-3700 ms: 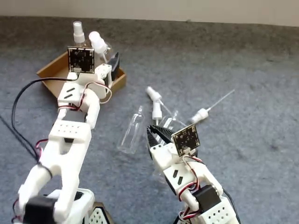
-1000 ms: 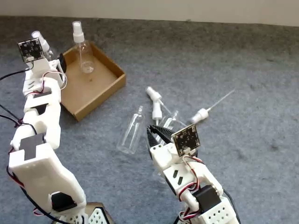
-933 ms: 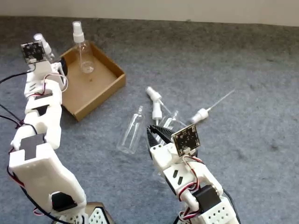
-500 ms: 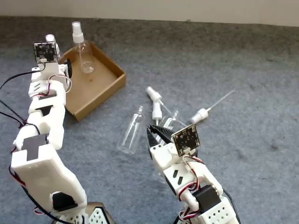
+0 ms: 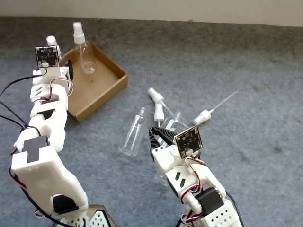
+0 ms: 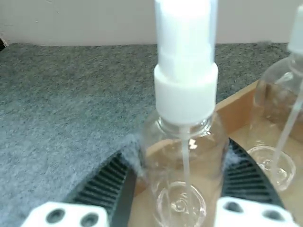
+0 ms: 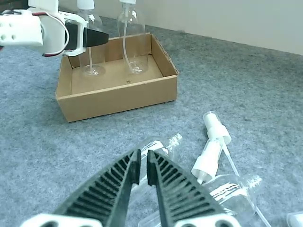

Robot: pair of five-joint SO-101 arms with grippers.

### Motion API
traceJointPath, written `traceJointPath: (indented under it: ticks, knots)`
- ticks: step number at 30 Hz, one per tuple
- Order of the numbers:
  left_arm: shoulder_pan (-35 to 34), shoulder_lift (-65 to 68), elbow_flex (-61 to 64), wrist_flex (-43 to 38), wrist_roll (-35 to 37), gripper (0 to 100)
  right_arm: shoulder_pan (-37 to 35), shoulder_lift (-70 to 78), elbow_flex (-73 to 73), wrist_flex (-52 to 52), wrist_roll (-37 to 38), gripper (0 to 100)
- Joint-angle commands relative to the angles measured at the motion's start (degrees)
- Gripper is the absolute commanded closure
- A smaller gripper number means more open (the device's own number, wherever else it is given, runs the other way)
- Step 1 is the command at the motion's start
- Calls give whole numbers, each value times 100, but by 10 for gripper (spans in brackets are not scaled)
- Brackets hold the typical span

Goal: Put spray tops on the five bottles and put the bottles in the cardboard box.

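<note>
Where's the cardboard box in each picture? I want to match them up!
High view: the cardboard box sits at the upper left.
Left wrist view: the box's brown wall shows just behind the held bottle.
Right wrist view: the box lies far beyond the right gripper.
Shared landmark: the other capped bottle standing inside the box.

A cardboard box (image 5: 104,98), uncapped clear bottles (image 5: 133,132) on their sides and three loose spray tops (image 5: 158,111) are being borne by grey carpet (image 5: 236,71).
</note>
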Motion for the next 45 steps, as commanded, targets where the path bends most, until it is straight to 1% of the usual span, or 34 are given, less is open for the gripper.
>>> traceJointPath:
  ticks: [1, 2, 5, 7, 21, 28, 31, 41, 45]
  knots:
    - [154, -48, 13, -97, -35, 853, 66, -13, 963, 40, -26, 973]
    - [154, -48, 13, -97, 0, 853, 66, -13, 963, 40, -26, 973]
    - [154, -48, 4, -97, 466, 853, 66, -13, 963, 40, -26, 973]
    - [154, -48, 4, -97, 624, 853, 66, -13, 963, 40, -26, 973]
    - [136, 31, -57, -105, 642, 853, 66, -13, 963, 40, -26, 973]
    - [145, 813, -180, -1037, 642, 850, 66, -13, 963, 40, -26, 973]
    - [127, 980, -163, -1196, 642, 849, 66, -13, 963, 40, -26, 973]
    - [119, 760, -127, -1178, 651, 849, 66, -13, 963, 40, -26, 973]
    - [145, 338, 224, -1204, 651, 848, 66, -13, 963, 40, -26, 973]
